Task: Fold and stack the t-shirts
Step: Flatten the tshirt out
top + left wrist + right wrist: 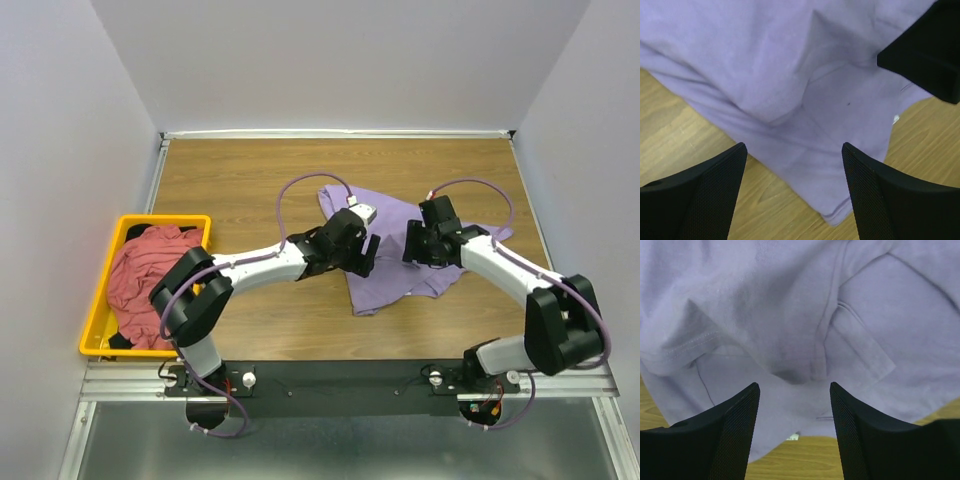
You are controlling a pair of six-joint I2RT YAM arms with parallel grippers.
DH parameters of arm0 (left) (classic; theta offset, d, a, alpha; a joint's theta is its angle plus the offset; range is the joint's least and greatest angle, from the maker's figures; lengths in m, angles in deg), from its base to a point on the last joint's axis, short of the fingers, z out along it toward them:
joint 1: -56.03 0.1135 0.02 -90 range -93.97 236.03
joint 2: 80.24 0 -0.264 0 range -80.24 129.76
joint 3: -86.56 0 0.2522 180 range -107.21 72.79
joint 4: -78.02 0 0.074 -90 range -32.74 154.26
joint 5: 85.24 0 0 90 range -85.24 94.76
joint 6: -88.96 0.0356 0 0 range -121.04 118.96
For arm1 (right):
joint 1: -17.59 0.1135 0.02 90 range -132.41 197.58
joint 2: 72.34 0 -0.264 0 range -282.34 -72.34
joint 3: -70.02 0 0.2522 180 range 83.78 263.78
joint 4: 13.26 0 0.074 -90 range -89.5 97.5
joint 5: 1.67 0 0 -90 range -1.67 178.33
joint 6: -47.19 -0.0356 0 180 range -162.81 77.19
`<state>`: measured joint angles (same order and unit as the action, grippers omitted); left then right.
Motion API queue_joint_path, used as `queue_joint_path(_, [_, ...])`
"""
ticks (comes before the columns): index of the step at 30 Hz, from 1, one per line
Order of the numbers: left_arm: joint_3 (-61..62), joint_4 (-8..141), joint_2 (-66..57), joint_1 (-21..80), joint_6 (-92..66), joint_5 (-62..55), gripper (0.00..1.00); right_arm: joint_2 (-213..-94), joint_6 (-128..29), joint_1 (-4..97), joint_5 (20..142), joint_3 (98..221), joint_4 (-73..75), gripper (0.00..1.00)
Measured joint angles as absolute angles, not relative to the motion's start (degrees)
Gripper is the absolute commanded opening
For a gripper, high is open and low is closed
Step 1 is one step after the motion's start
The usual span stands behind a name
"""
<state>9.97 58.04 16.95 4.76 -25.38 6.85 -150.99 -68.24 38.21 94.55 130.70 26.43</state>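
Observation:
The lavender-purple t-shirt (392,250) lies crumpled on the wooden table (250,180), between the two arms. My left gripper (368,256) is open and empty, just above the shirt's left edge; in the left wrist view the cloth (790,90) fills the space past the fingers (715,190). My right gripper (412,250) is open and empty over the shirt's right part; its wrist view shows folds and a sleeve hem (790,315). The dusty red-pink t-shirt (150,275) lies bunched in the yellow bin, with a dark one (137,232) showing under it.
The yellow plastic bin (100,305) stands at the table's left edge. White walls close in the table on the left, back and right. The black base rail (340,380) runs along the near edge.

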Motion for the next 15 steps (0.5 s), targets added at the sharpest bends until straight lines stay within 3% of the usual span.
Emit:
queue_joint_path(4, [13.51,57.63,16.55,3.96,-25.99,6.96,0.84,-155.69,-68.07,38.19,92.86,130.68,24.01,0.65])
queue_joint_path(7, [16.17,57.37,15.31,3.76,-26.67,7.35,0.84,-158.38,-67.65,38.19,92.40,130.70,22.78,0.59])
queue_joint_path(11, [19.06,56.27,11.96,3.78,-27.76,8.71,0.84,-160.56,-66.69,38.14,91.94,131.16,22.32,0.17])
queue_joint_path(14, [19.78,56.01,9.45,3.76,-28.55,9.60,0.84,-160.56,-66.21,38.08,91.64,132.23,22.41,0.02])
queue_joint_path(15, [19.89,55.92,8.73,3.76,-28.68,10.04,0.84,-160.54,-65.95,38.05,91.64,133.23,22.54,0.02])
